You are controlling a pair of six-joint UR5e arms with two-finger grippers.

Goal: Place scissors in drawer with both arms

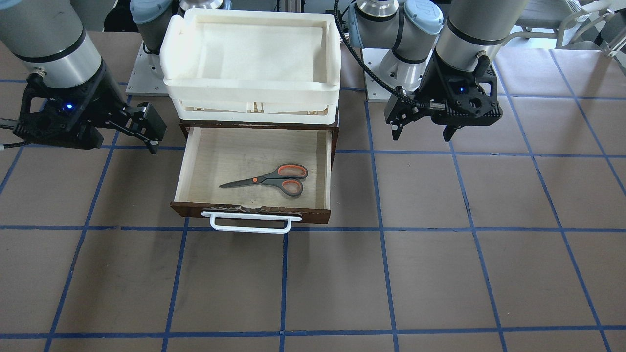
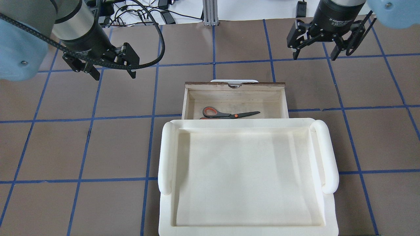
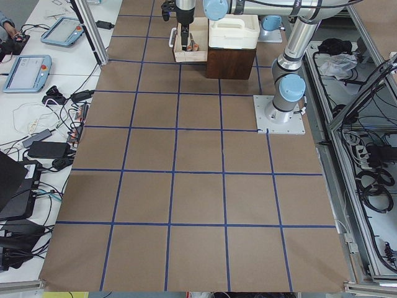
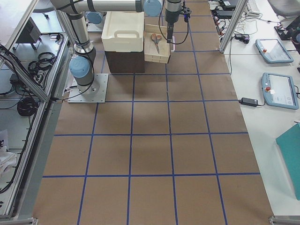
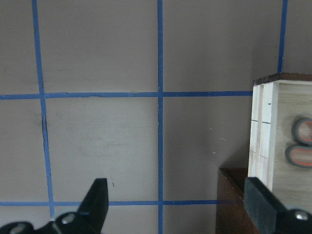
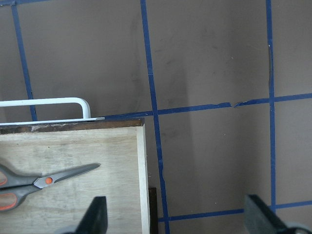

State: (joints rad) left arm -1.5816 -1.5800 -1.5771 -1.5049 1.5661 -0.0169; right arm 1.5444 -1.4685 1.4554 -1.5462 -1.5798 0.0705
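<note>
The scissors (image 1: pixel 274 180) lie flat inside the open drawer (image 1: pixel 194 209), blades pointing toward the robot's right. They also show in the overhead view (image 2: pixel 229 114) and the right wrist view (image 6: pixel 48 179). The drawer has a pale wood interior and a white bar handle (image 1: pixel 249 226). My left gripper (image 2: pixel 113 73) is open and empty, above the table to the left of the drawer. My right gripper (image 2: pixel 315 57) is open and empty, above the table beyond the drawer's right front corner. In the left wrist view the scissors' handle loops (image 5: pixel 302 146) show at the right edge.
A cream-white plastic tray (image 2: pixel 167 154) sits on top of the dark brown cabinet (image 3: pixel 231 62) that holds the drawer. The table is brown with blue tape grid lines. Both arm bases (image 1: pixel 391 63) stand behind the cabinet.
</note>
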